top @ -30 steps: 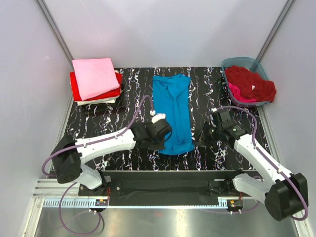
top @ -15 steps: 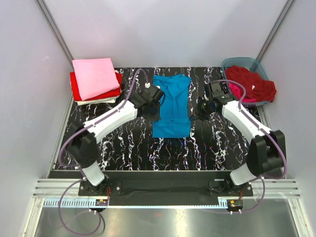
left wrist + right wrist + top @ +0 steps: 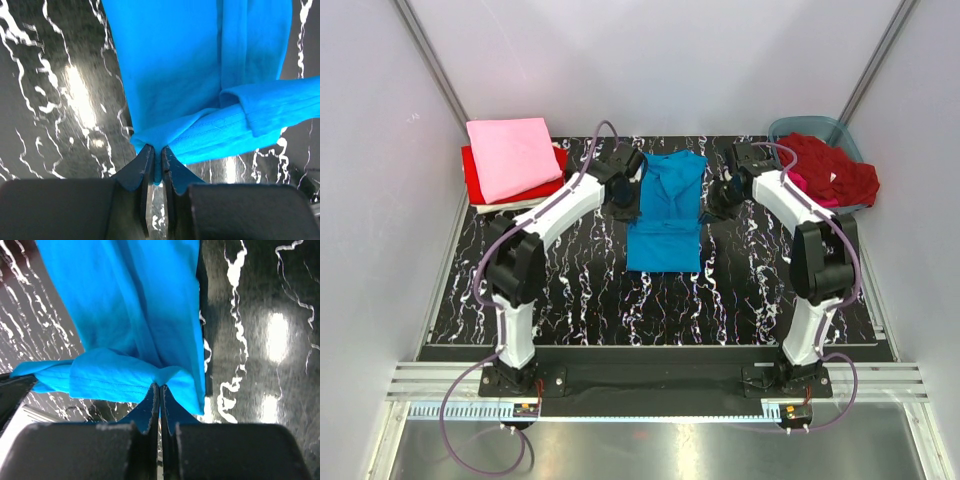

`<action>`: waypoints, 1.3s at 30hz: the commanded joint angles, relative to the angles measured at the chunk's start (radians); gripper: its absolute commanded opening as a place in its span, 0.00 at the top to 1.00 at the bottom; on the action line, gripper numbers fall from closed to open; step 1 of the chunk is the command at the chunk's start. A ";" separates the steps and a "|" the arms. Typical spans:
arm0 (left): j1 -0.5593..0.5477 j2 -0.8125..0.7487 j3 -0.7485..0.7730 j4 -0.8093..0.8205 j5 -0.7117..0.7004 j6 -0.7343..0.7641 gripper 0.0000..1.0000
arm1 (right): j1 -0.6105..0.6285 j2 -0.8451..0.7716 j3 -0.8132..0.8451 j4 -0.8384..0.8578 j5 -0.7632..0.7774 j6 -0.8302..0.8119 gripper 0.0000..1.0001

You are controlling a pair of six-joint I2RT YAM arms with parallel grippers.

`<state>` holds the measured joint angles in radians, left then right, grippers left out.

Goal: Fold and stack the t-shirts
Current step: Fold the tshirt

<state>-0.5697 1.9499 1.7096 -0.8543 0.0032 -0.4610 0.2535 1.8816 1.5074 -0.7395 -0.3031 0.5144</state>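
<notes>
The left gripper and right gripper each pinch a thin corner of the soft turquoise blue t-shirt; either corner slipping free would drop the fold crooked.

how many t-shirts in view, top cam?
6. Left stack: pale pink shirt on bright red shirt on white shirt. Turquoise shirt mid-table, pinched by left gripper and right gripper. Dark red shirt and magenta shirt in the tub. More may be hidden beneath.
</notes>
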 commanded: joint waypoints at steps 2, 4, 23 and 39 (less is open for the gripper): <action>0.027 0.079 0.108 -0.037 0.040 0.054 0.86 | -0.011 0.062 0.086 -0.029 -0.010 -0.036 1.00; 0.040 0.122 0.125 -0.038 0.057 0.059 0.86 | -0.013 0.097 0.105 -0.034 0.002 -0.034 1.00; 0.209 0.376 0.559 -0.147 0.104 0.036 0.49 | -0.074 0.446 0.665 -0.278 0.044 -0.111 0.20; 0.154 -0.362 -0.556 0.487 0.228 -0.142 0.39 | -0.074 -0.214 -0.392 0.288 -0.254 0.074 0.21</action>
<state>-0.4072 1.5970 1.2743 -0.5632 0.1379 -0.5343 0.1749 1.7077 1.2377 -0.6235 -0.4236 0.5117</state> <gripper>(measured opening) 0.602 0.800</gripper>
